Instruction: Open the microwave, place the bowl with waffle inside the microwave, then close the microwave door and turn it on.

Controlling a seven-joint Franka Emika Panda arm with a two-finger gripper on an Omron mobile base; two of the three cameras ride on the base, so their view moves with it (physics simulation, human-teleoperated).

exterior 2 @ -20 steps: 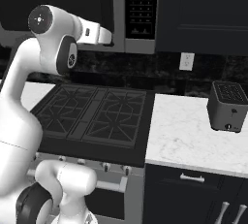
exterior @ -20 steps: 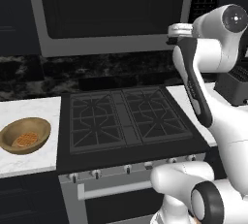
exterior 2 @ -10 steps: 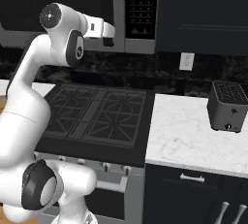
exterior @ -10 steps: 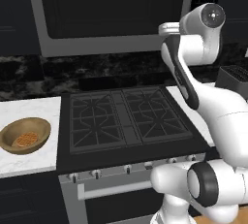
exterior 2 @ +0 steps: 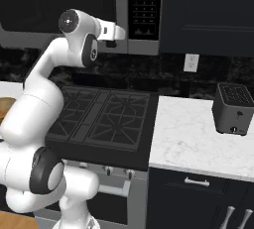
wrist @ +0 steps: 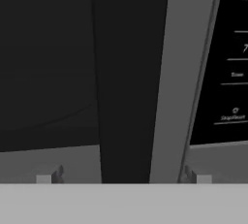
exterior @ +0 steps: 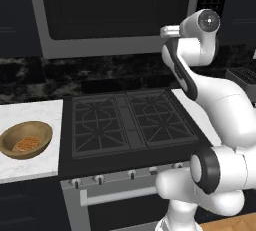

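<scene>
Grey-steel microwave [exterior: 115,20] is hanging above the stove [exterior: 130,125], its door [wrist: 72,72] shut, the dark vertical handle [wrist: 123,82] lying between the gripper's [wrist: 123,178] spread fingertips [wrist: 44,178] (nothing gripped). The wooden bowl [exterior: 26,139] is sitting on the left counter [exterior: 30,167], holding the waffle [exterior: 26,144]. A toaster [exterior 2: 235,108] is standing far right.

Brushed-steel microwave [exterior: 115,15], dark glossy glass door [wrist: 48,63], wooden bowl [exterior: 25,140] — speckled marble counter [exterior 2: 198,139]

arm raised high, pincer [wrist: 123,179] jaws spread wide
</scene>
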